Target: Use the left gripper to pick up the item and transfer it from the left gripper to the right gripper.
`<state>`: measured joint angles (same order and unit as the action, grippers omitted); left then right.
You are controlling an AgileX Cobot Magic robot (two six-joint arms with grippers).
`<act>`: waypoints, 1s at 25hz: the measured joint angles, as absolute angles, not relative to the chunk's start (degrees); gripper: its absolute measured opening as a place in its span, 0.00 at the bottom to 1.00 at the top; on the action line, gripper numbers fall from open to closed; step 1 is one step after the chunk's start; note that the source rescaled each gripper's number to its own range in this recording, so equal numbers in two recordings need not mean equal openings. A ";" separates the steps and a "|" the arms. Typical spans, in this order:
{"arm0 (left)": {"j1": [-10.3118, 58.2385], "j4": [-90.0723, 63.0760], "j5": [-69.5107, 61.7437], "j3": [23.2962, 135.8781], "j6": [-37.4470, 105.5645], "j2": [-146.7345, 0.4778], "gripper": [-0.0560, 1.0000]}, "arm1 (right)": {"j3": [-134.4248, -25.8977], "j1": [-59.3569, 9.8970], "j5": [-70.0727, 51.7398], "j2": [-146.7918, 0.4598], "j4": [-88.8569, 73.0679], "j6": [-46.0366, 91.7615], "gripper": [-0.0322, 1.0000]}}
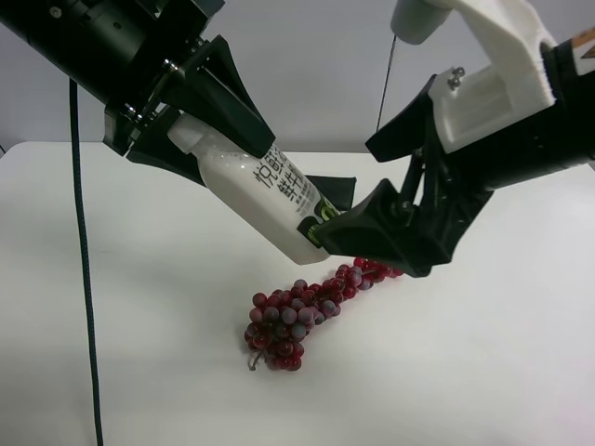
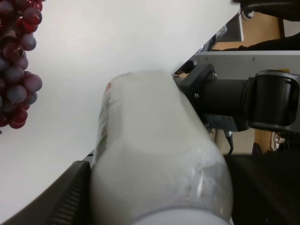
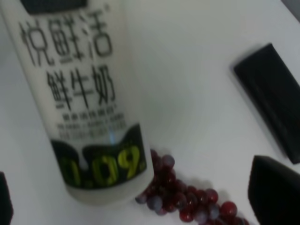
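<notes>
A small white plastic bottle (image 3: pixel 89 108) has a label with large dark Chinese characters, 悦鲜活 on the upper line and 鲜牛奶 on the line beneath. The smaller print below is too blurred to read. On the dark band (image 3: pixel 101 164) at its base, yellow-green digits appear to read 0.09.

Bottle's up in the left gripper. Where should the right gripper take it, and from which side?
Take the bottle by its bare lower body, around the green-black band. The left gripper clamps the cap end, and the bottle tilts base-down toward the open right gripper. So come in from the base end, straddling the round wall.
</notes>
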<state>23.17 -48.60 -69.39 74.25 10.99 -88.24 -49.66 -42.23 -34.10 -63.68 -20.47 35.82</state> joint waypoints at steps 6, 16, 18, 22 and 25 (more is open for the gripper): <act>23.17 -48.60 -69.39 74.25 10.99 -88.24 0.08 | -49.66 -42.71 -29.09 -67.27 -22.33 40.60 0.98; 23.17 -48.60 -69.39 74.25 10.99 -88.24 0.08 | -49.66 -42.71 -26.04 -71.73 -38.90 57.47 0.98; 23.17 -48.60 -69.39 74.25 10.99 -88.24 0.08 | -49.66 -42.71 -25.09 -72.39 -42.14 60.06 0.98; 23.17 -48.60 -69.39 74.25 10.67 -88.24 0.08 | -49.77 -42.71 -25.01 -74.56 -45.68 63.55 0.98; 23.17 -48.60 -69.39 74.25 10.48 -88.24 0.08 | -49.77 -42.71 -24.90 -75.91 -45.82 64.05 0.98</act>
